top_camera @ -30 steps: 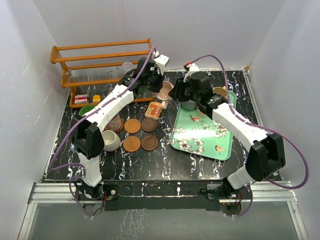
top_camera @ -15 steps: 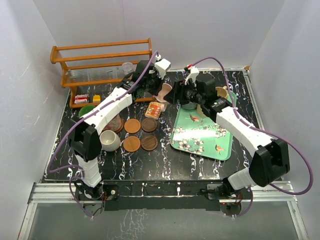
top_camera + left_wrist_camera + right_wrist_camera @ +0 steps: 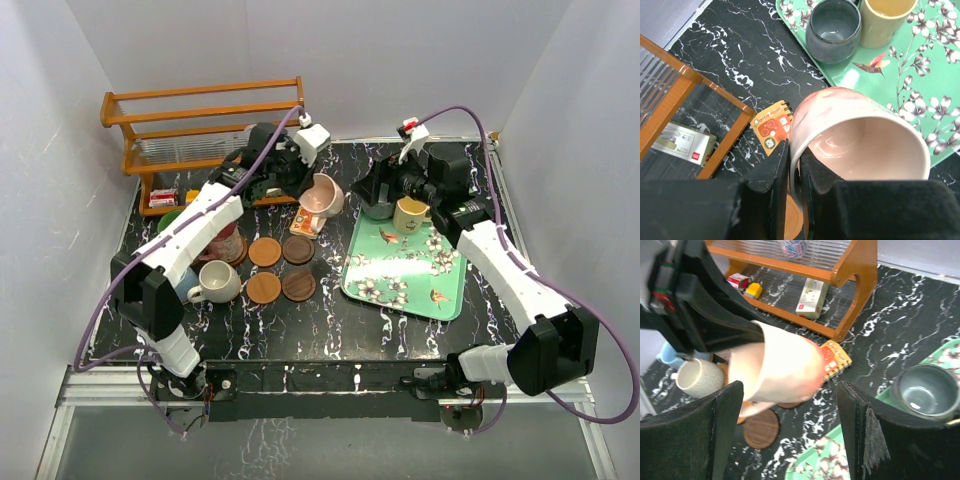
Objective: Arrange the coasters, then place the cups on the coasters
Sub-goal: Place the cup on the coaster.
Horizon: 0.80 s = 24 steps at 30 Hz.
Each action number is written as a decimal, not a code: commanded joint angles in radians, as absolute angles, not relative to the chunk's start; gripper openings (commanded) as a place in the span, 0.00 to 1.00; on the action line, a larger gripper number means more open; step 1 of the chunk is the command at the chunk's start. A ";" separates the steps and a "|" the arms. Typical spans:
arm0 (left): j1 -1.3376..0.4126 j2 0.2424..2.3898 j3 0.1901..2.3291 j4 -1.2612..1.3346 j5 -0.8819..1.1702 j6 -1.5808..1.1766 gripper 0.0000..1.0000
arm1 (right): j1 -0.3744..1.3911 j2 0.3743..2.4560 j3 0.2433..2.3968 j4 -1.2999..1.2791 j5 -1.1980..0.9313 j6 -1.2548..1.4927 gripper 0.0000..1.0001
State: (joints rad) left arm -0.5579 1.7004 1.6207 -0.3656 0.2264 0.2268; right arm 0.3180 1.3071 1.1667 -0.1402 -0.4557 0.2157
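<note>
My left gripper (image 3: 795, 170) is shut on the rim of the pink cup (image 3: 860, 135), one finger inside and one outside. It holds the cup tilted above the table, over the orange card (image 3: 772, 127). In the top view the pink cup (image 3: 322, 195) hangs beside the left gripper (image 3: 303, 188). The right gripper (image 3: 790, 390) stands open, its fingers (image 3: 725, 430) wide apart to the right of the pink cup (image 3: 780, 367) without touching it. Several round wooden coasters (image 3: 264, 251) (image 3: 298, 286) lie in a square. Grey (image 3: 378, 207) and yellow (image 3: 410, 215) cups stand on the green tray (image 3: 400, 280).
An off-white cup (image 3: 218, 282) stands left of the coasters, with a blue cup (image 3: 667, 352) to its left. A green cup (image 3: 172, 218) sits by the wooden rack (image 3: 200, 130) at the back left. White walls enclose the table.
The right gripper has opened, let go of the pink cup and drawn back to the right. The left gripper has closed on the cup's rim and holds it alone.
</note>
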 commanded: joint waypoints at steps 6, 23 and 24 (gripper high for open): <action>-0.463 1.564 1.622 -0.568 0.372 0.434 0.00 | 0.253 1.240 1.141 -0.279 -0.484 -0.060 0.81; -0.390 1.697 1.698 -0.903 0.397 0.834 0.00 | 0.150 1.177 0.978 -0.352 -0.703 -0.277 0.83; -0.388 1.703 1.698 -0.912 0.402 0.863 0.00 | 0.147 1.175 0.978 -0.359 -0.709 -0.284 0.83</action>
